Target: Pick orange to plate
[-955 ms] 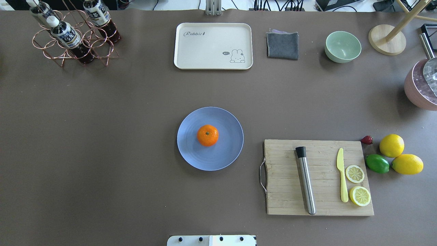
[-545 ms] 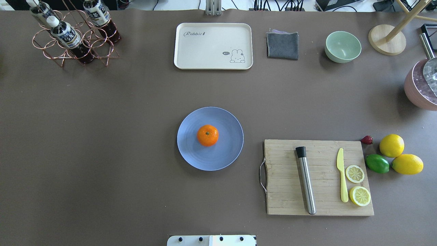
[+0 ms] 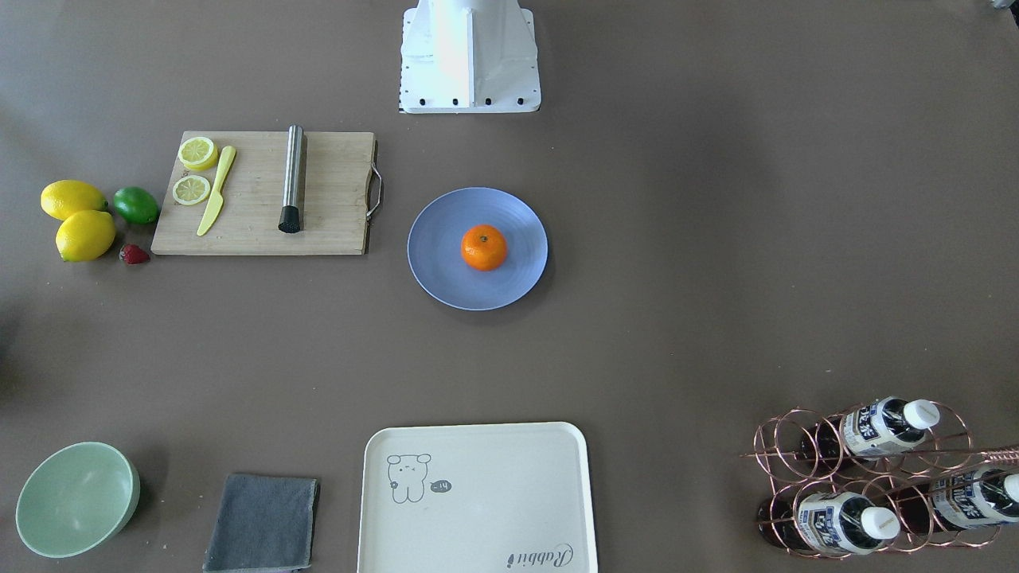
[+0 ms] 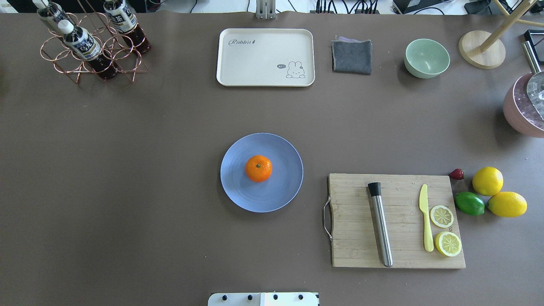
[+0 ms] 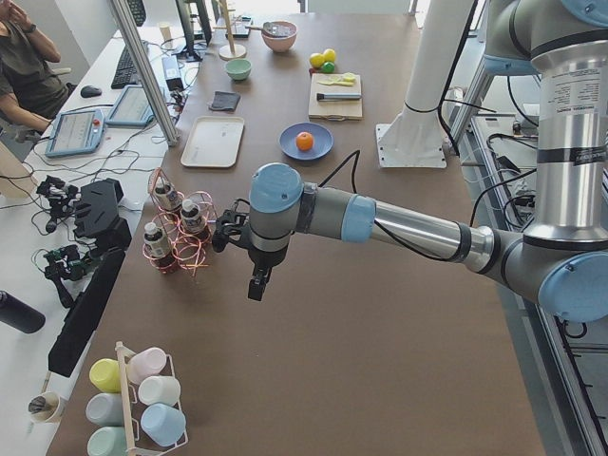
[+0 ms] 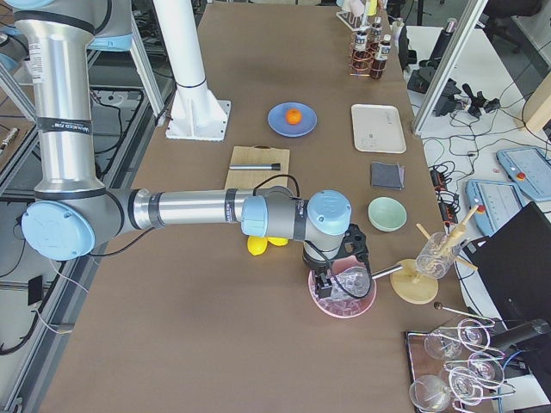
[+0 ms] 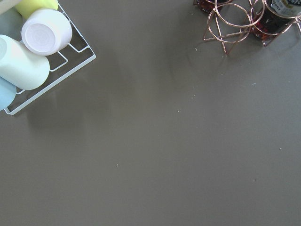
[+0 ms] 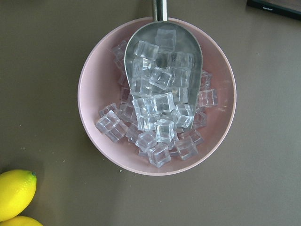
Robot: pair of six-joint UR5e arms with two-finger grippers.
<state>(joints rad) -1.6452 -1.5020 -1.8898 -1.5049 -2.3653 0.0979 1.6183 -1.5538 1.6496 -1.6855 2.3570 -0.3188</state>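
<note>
The orange (image 4: pixel 258 168) rests in the middle of the blue plate (image 4: pixel 238 193), stem dot up, at the table's centre. The front-facing view shows the same: orange (image 3: pixel 484 247) on plate (image 3: pixel 436 267). No gripper is near them. My left gripper (image 5: pixel 256 283) hangs over bare table beside the bottle rack, far towards the left end; I cannot tell whether it is open or shut. My right gripper (image 6: pixel 331 282) hovers above the pink bowl of ice at the right end; its state I cannot tell either.
A cutting board (image 4: pixel 352 246) with a steel muddler, yellow knife and lemon slices lies right of the plate. Lemons (image 4: pixel 487 181), a lime and a strawberry sit beyond it. At the back stand a cream tray (image 4: pixel 265 57), grey cloth, green bowl (image 4: pixel 426 58) and bottle rack (image 4: pixel 91 44).
</note>
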